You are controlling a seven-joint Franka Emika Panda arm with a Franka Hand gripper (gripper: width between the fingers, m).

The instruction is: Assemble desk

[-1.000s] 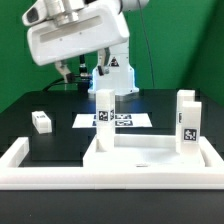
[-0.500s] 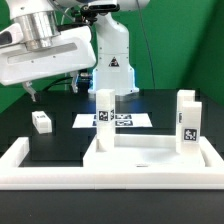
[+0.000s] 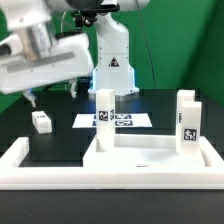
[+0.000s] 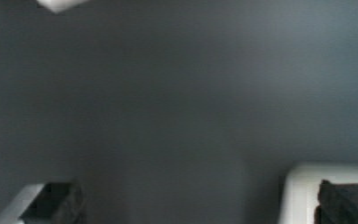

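The white tabletop panel (image 3: 150,158) lies flat at the front, rim up. Three white legs stand upright on it: one (image 3: 103,110) on the exterior view's left, two (image 3: 187,122) on its right, tagged. A fourth small leg (image 3: 41,121) lies loose on the black table to the left. My gripper (image 3: 52,93) hangs tilted above the table, up and behind that loose leg. It is open and holds nothing. In the wrist view the gripper (image 4: 201,205) shows dark fingertips (image 4: 51,203) far apart over bare dark table.
A low white barrier wall (image 3: 20,158) runs around the front and left of the tabletop. The marker board (image 3: 125,121) lies flat behind the panel. The arm's base (image 3: 113,60) stands at the back. A white edge (image 4: 309,190) and a white corner (image 4: 60,4) show in the wrist view.
The gripper has swung from above the middle toward the exterior view's left and tilted, still open. The parts on the table have not moved.
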